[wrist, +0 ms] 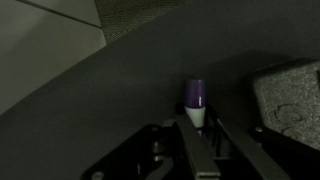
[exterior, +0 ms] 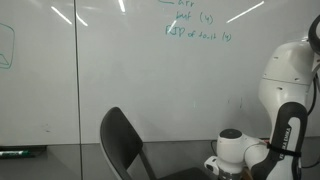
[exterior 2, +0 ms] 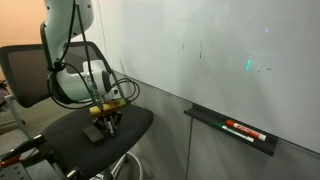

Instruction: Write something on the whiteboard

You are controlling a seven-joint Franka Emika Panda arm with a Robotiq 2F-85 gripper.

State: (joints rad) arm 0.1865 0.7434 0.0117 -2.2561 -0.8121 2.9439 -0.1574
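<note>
Where the whiteboard filled the wall from the left edge of an exterior view, its glossy face was bare except for green handwriting near the top, well above the tool. At centre, the black chair stood in front of the board, apparently serving as a low work surface. At right, the arm folded downward so that the gripper reached the seat. This view cut off the fingertips.

Seen along the wall in an exterior view, the chair stood at left with the gripper pointing down at the seat, just beside a dark block, possibly an eraser. Further right, a tray fixed below the whiteboard held a red-labelled pen, presumably kept there for ready access. The handwriting was out of view here; the faint green trace was a separate mark.

The wrist view showed the tool state most clearly. The jaws of the gripper were drawn in on the white barrel of a marker, clamping it. Its far end was purple, and whether that was a cap or a tail plug could not be told. A grey block lay at right.
</note>
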